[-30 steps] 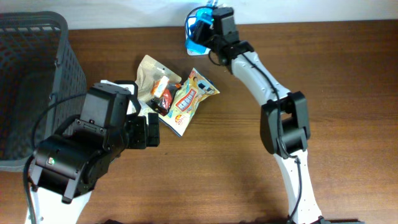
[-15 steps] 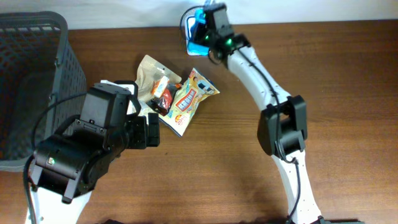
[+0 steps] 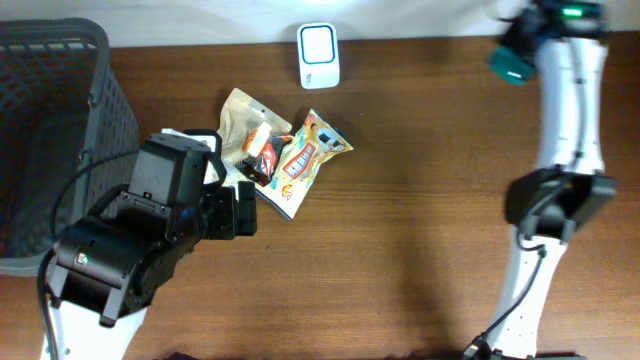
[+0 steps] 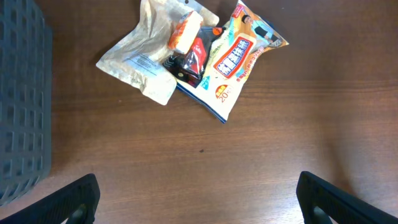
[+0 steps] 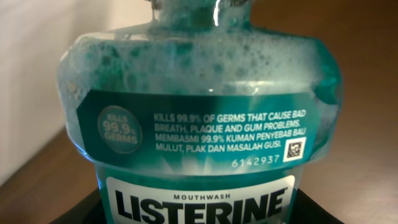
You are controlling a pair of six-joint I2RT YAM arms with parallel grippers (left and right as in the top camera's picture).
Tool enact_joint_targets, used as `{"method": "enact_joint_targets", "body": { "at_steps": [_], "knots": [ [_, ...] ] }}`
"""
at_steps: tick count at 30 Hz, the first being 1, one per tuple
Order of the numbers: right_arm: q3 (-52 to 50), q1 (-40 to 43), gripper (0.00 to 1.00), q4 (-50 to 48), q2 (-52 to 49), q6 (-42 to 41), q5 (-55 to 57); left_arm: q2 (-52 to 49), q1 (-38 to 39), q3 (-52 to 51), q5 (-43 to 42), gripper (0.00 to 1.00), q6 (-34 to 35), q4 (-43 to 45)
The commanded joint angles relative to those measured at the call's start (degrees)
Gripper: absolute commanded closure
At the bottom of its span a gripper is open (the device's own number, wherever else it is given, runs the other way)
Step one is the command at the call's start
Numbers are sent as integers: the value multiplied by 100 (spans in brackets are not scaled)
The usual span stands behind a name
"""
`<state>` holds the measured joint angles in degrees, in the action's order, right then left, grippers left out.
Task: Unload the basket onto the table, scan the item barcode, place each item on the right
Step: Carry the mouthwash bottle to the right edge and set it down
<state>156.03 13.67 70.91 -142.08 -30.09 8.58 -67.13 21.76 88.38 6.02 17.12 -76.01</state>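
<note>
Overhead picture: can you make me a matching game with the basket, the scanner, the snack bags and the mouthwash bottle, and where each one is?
Things:
1. basket
2. white scanner
3. snack bags
4. mouthwash bottle

Places:
A. held by the right gripper, far right
B. far left
C. top middle, on its own
D. piled together near the middle

Pairs: 1-B, 2-C, 3-D, 4-A

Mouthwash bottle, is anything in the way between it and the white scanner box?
No, nothing visible. The mouthwash bottle is held at the far right, the scanner sits along the same back edge, and only bare table lies between them. The snack packets lie nearer the front, off that path.
</note>
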Motion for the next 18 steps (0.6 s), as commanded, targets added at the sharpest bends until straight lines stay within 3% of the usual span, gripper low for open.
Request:
{"method": "enact_joint_targets", "body": {
  "at_steps": [1, 6, 12, 18],
  "knots": [
    [-297, 763, 50, 208, 208, 177, 96, -4, 22, 4, -22, 1, 37, 7],
    [-1357, 1751, 49, 153, 205, -343, 55, -4, 22, 4, -24, 1, 37, 7],
    [-2833, 2612, 48, -693, 205, -1008, -999, -4, 22, 4, -22, 1, 35, 7],
    [-3233, 3176, 48, -1069, 205, -1115, -1290, -4, 22, 4, -22, 1, 35, 7]
  ]
}}
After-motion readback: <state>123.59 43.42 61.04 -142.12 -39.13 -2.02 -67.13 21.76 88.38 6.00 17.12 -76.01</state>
